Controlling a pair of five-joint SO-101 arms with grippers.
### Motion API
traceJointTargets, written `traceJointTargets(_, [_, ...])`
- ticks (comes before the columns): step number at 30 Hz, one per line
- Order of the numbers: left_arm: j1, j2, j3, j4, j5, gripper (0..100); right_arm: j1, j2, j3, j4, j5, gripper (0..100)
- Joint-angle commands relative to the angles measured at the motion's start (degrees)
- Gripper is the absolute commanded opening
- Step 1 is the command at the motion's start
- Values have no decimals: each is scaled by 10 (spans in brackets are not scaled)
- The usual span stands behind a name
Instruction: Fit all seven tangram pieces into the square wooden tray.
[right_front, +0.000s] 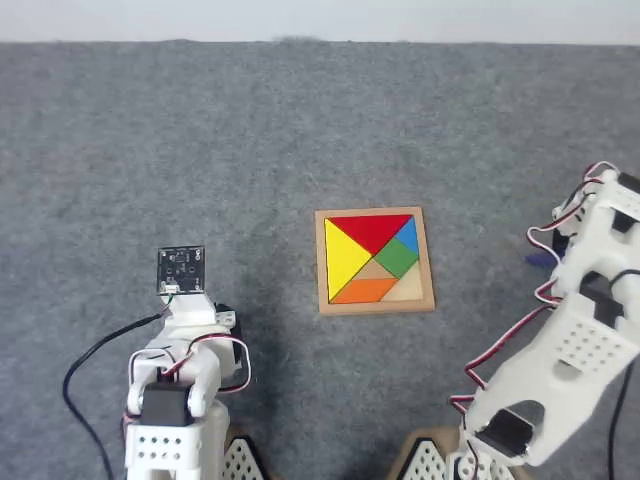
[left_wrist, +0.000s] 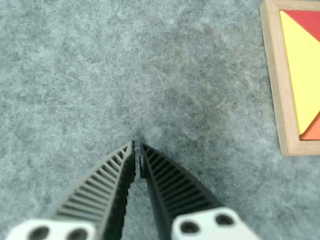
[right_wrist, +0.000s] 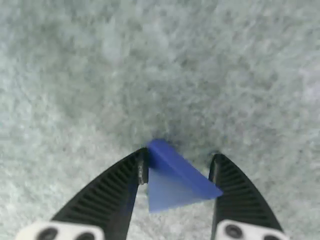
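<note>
From above, the tabletop (right_front: 200, 130) is a grey, nubbly, felt-like surface. On it the square wooden tray (right_front: 321, 262) lies flat, its pale rim framing smooth flat shapes packed edge to edge: a red triangle (right_front: 372, 230), a yellow triangle (right_front: 343, 258), a green square (right_front: 397, 258), an orange parallelogram (right_front: 362, 290), a small blue piece (right_front: 407, 236) and a brown triangle (right_front: 375, 270), with a pale, empty triangular gap. The left arm (right_front: 180, 390) and the right arm (right_front: 580, 340) are white plastic, looped with red and black wires. A sliver of the blue triangle (right_front: 540, 260) shows beside the right arm, well apart from the tray. From the left wrist, the left tool (left_wrist: 136, 146) has ribbed black fingers drawn together, tips nearly touching, with nothing between them. It hangs over bare felt, and a corner of the tray lies ahead and off to one side. From the right wrist, the right tool (right_wrist: 180, 153) is clamped on the blue triangle, a smooth, sharp-cornered wedge spanning the gap from one ribbed finger to the other, with fuzzy grey felt beneath and beyond.
</note>
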Motion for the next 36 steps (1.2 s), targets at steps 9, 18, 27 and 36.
traceJointTargets(9, [-4, -11, -7, 1, -6, 14, 5, 7, -55, 18, 168, 13])
traceJointTargets(18, [-4, -11, -7, 1, -6, 14, -58, -4, -144, 193, 307, 7])
traceJointTargets(27, [-4, -11, -7, 1, -6, 14, -235, -99, -161, 311, 386, 7])
traceJointTargets(36, [-4, -11, -7, 1, -6, 14, -361, -115, -40, 203, 388, 7])
